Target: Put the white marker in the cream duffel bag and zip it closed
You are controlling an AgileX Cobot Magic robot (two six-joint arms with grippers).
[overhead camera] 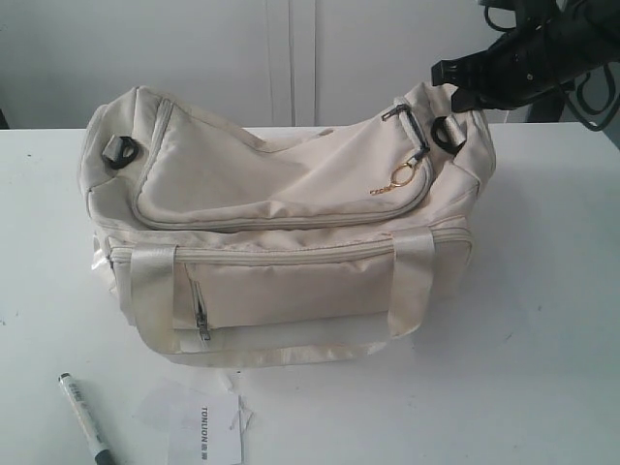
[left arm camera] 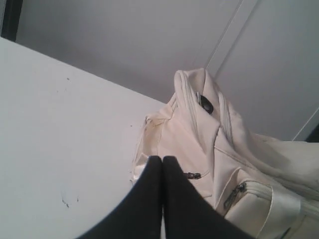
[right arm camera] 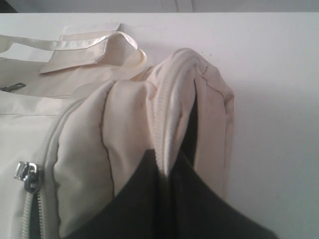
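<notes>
Cream duffel bag [overhead camera: 291, 223] sits mid-way across the white table [overhead camera: 542, 310]. The white marker [overhead camera: 85, 418] lies front-left of it, well apart, near a paper tag [overhead camera: 203, 431]; bare tabletop lies to the bag's right. My right arm [overhead camera: 542, 44] is at the bag's right end.

Left wrist view: my left gripper [left arm camera: 162, 160] hangs clenched, empty, above the table near the bag's end.

Right wrist view: my right gripper [right arm camera: 167, 167] pinches the bag's end seam.

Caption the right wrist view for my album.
Dark right gripper pinches a zippered fold of the cream fabric duffel bag on a white table.
</notes>
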